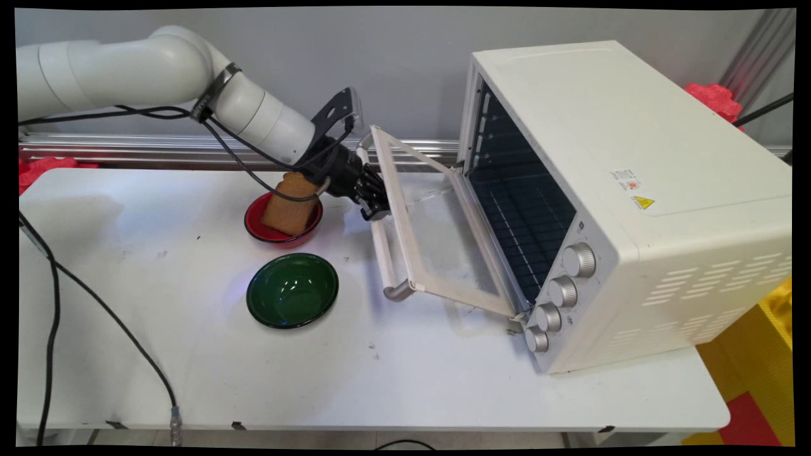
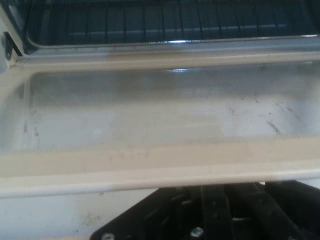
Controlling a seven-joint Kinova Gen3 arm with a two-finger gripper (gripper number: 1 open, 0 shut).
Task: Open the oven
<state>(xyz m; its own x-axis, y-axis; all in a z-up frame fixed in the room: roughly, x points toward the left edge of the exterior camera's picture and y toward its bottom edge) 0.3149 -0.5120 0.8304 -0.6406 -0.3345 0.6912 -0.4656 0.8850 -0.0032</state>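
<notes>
Gripper (image 1: 375, 209) sits at the oven door's handle bar (image 1: 382, 244), fingertips right at it, near the bar's middle. Can't tell if fingers are closed on the bar or just against it; in hand view the door frame hides the tips, only black linkage (image 2: 210, 212) shows at bottom.

Door (image 1: 437, 237) straight ahead of hand, hinged down, partly open, glass pane tilted, free edge w/ handle twd the gripper. Handle's long axis runs across the fingers, from wall side twd table's near side. Past the door: dark oven cavity w/ wire rack (image 2: 150, 22).

Oven (image 1: 621, 190) white, long axis angled across table, mouth facing the hand. Four silver knobs (image 1: 561, 292) on front panel. Small sticker + yellow warning triangle (image 1: 644, 202) on top; text too small to read.

Behind the hand, under the wrist: red bowl (image 1: 272, 233) w/ brown bread slice (image 1: 290, 206) leaning upright in it. Green bowl (image 1: 292, 290) just beside red one, near side, holding nothing. All on white table (image 1: 380, 380).
</notes>
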